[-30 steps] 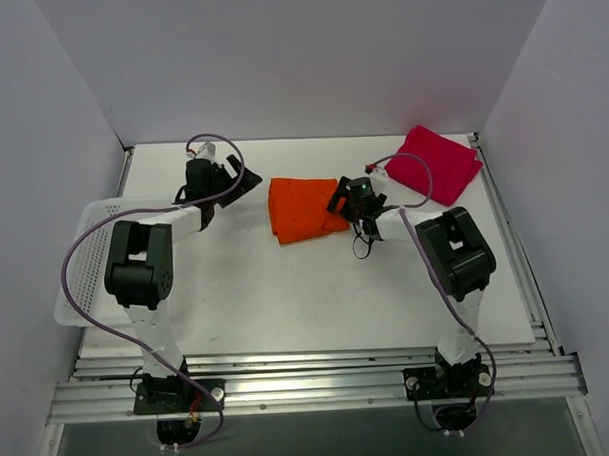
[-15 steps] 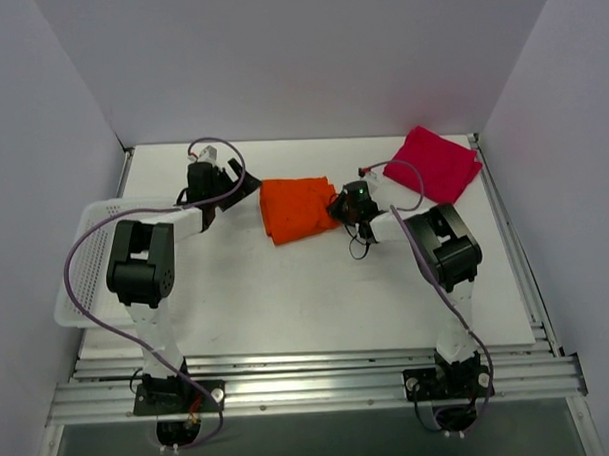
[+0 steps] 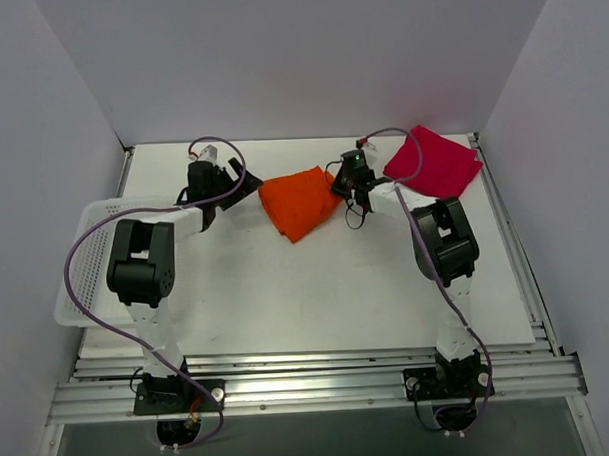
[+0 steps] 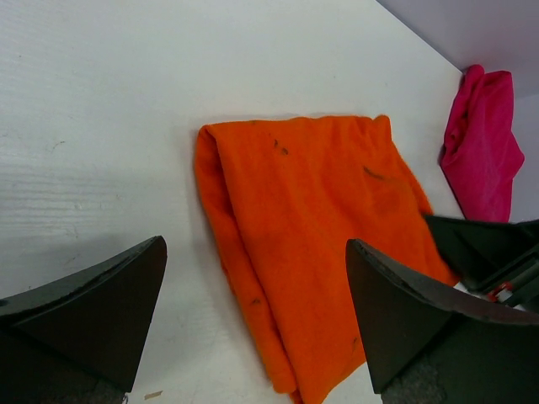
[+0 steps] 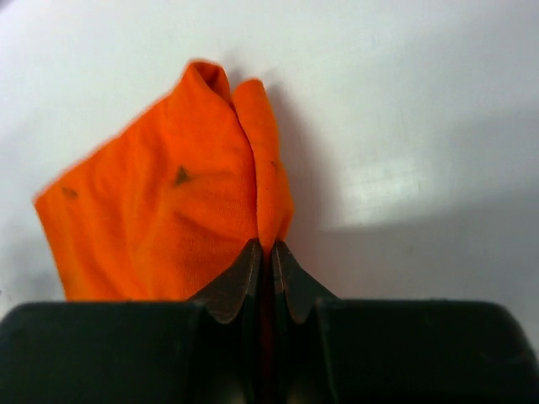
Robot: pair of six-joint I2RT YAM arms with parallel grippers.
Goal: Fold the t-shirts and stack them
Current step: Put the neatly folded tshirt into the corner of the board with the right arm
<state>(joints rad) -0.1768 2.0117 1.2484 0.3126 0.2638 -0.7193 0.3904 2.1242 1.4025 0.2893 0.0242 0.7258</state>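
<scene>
Orange t-shirt (image 3: 302, 201): dragged and turned toward the red t-shirt (image 3: 437, 163) since half a second ago, drawn by the right gripper (image 3: 345, 183). It is folded and laid flat on the table (image 3: 287, 299), left of the red t-shirt and apart from it. Its edge nearest the red t-shirt is pinched between the right gripper's closed fingers. Left gripper (image 3: 245, 178): held at the orange shirt's far side from the red t-shirt, fingers spread wide, nothing gripped. Basket (image 3: 85, 256): white mesh, set farthest left of the red t-shirt, at the table's edge.
</scene>
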